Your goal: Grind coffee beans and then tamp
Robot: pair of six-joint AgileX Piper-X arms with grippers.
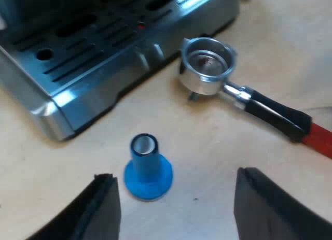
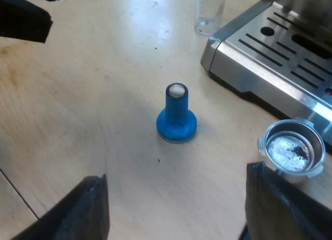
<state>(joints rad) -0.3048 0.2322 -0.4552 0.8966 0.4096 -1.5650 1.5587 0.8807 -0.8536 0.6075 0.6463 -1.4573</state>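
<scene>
While the left pincer (image 1: 176, 198) is held above the table (image 1: 218, 157) with its two black fingers spread wide and nothing grasped, the blue tamper (image 1: 148, 170) is seen standing upright on its broad base just ahead of the gap, a pale round cap turned upward. The metal holder (image 1: 207, 64) is laid loose on the table, close to the front edge of the espresso machine (image 1: 93, 58). Its basket is open to the top, and its dark handle (image 1: 275, 113) runs away from the machine to a red end (image 1: 319, 139). The tamper and the holder are set apart, with bare table between them.

The right pincer (image 2: 176, 178) is likewise opened wide and is holding nothing. The tamper (image 2: 176, 118) is found ahead of it, and the holder's basket (image 2: 293, 149), with a few dark specks on its bright bottom, lies by one finger, beside the machine's slotted tray (image 2: 280, 53). A measuring glass (image 2: 210, 12) is stood on the table near the machine's corner.
</scene>
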